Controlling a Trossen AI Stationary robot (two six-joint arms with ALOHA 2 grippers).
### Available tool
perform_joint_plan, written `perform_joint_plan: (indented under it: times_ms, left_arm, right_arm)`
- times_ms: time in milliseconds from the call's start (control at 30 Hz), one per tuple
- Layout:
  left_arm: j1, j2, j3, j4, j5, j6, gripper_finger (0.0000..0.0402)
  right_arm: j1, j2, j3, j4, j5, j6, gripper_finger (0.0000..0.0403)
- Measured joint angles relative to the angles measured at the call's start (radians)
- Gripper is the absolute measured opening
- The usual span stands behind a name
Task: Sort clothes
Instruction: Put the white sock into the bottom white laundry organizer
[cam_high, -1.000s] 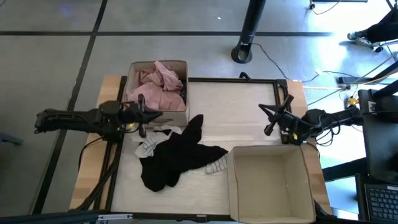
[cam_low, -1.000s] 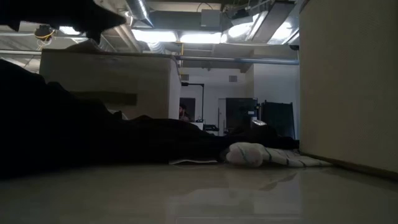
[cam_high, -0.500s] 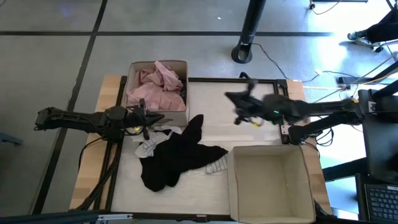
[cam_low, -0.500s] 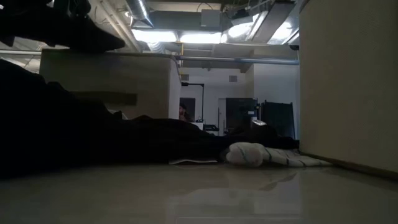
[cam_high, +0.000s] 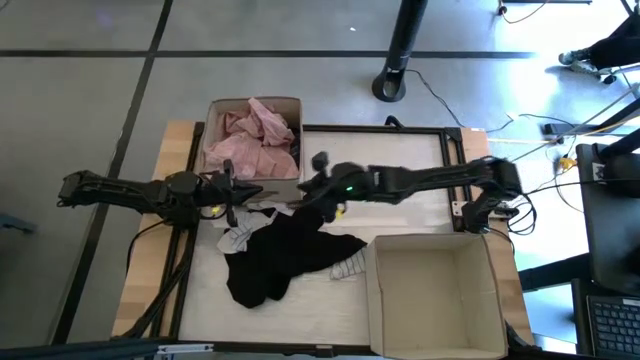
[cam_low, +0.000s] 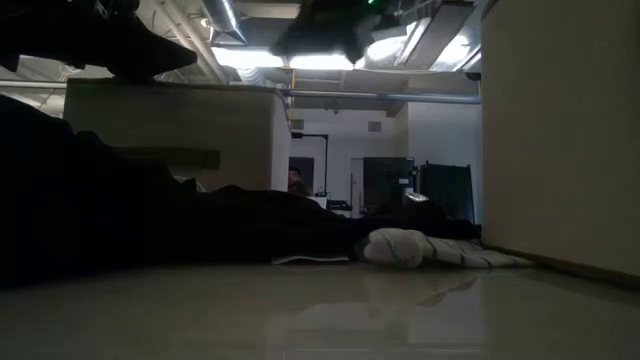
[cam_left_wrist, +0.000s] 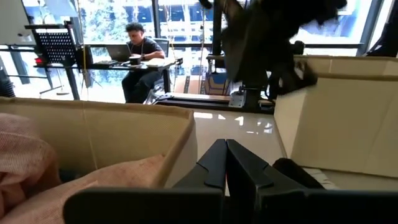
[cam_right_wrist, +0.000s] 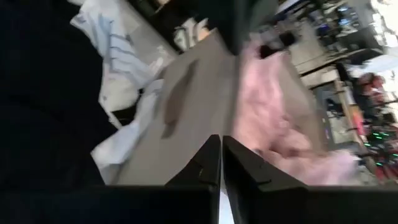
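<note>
Right gripper (cam_high: 318, 187), fingers pressed together and holding nothing, hovers at frame centre above the black garment (cam_high: 280, 255) spread at lower centre. Left gripper (cam_high: 232, 190), likewise closed and empty, sits centre-left. Pink clothes (cam_high: 255, 140) fill the upper-left box (cam_high: 293, 104).

I see tan cardboard box (cam_high: 222, 112) upper left of centre, second open box (cam_high: 432, 295) lower right. Black pole base (cam_high: 390, 86) top centre, cable trailing right. Person at desk (cam_left_wrist: 139, 61), laptop (cam_left_wrist: 117, 52), upper left in left wrist view.
</note>
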Motion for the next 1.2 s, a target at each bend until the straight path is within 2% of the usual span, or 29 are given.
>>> perform_joint_plan:
  times_ms: [100,200,333,467,1200]
  left_arm:
    - [0.0,-0.001,0.0,0.0,0.001,0.0,0.0]
    - [0.0,-0.001,0.0,-0.003,0.002,-0.001,0.0]
    - [-0.001,0.0,0.001,-0.01,0.002,-0.004,0.0]
    - [-0.001,-0.001,0.001,-0.009,0.002,-0.002,0.0]
    - [-0.001,-0.005,0.001,0.006,-0.002,0.022,0.0]
  right_arm:
    - [0.0,0.086,0.04,0.002,-0.041,0.002,0.0038]
    - [0.001,0.151,0.077,0.009,-0.09,0.011,0.0074]
    - [0.001,0.202,0.094,0.017,-0.104,0.011,0.0124]
    - [0.001,0.235,0.096,0.054,-0.111,0.011,0.0151]
    - [0.003,0.455,0.096,0.303,-0.061,0.03,0.015]
